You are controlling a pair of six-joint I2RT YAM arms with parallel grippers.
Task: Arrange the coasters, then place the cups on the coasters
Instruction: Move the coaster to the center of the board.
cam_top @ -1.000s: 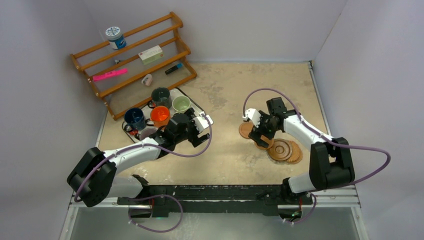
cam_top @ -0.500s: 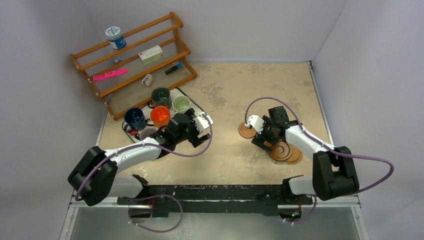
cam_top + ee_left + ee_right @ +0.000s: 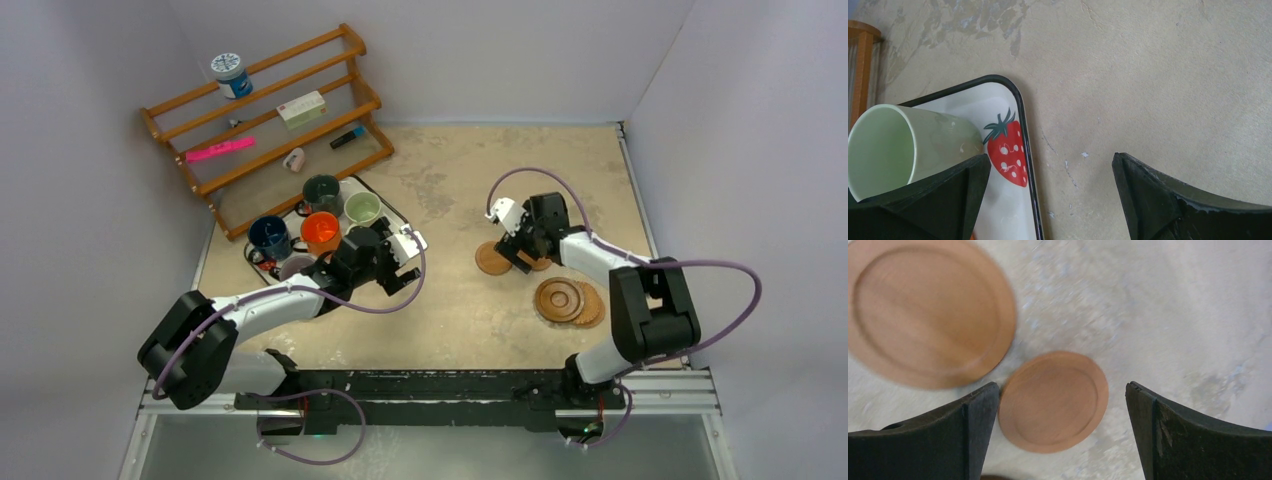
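Observation:
Two plain brown coasters lie side by side mid-table, one (image 3: 492,260) left of my right gripper (image 3: 519,246) and one (image 3: 541,264) partly under it. In the right wrist view the smaller-looking coaster (image 3: 1053,400) lies flat on the table between the open fingers of that gripper (image 3: 1060,386), untouched; the other coaster (image 3: 928,310) is at the upper left. A ringed coaster (image 3: 558,299) overlaps a wicker one (image 3: 593,306) nearer the arms. Several cups stand on the tray (image 3: 386,213): grey-green (image 3: 322,192), pale green (image 3: 362,208), orange (image 3: 320,231), dark blue (image 3: 269,236), purple-grey (image 3: 296,266). My left gripper (image 3: 400,247) hangs open over the tray's right edge, beside the pale green cup (image 3: 898,145).
A wooden rack (image 3: 265,125) stands at the back left with a lidded jar (image 3: 231,75), a small box and a pink item on it. The tray's black rim (image 3: 1023,115) and strawberry print lie below the left fingers. White walls close in the table.
My right gripper has moved from beside the near-right coaster stack toward the back, over the second plain coaster that now lies beside the first. The left arm has not moved.

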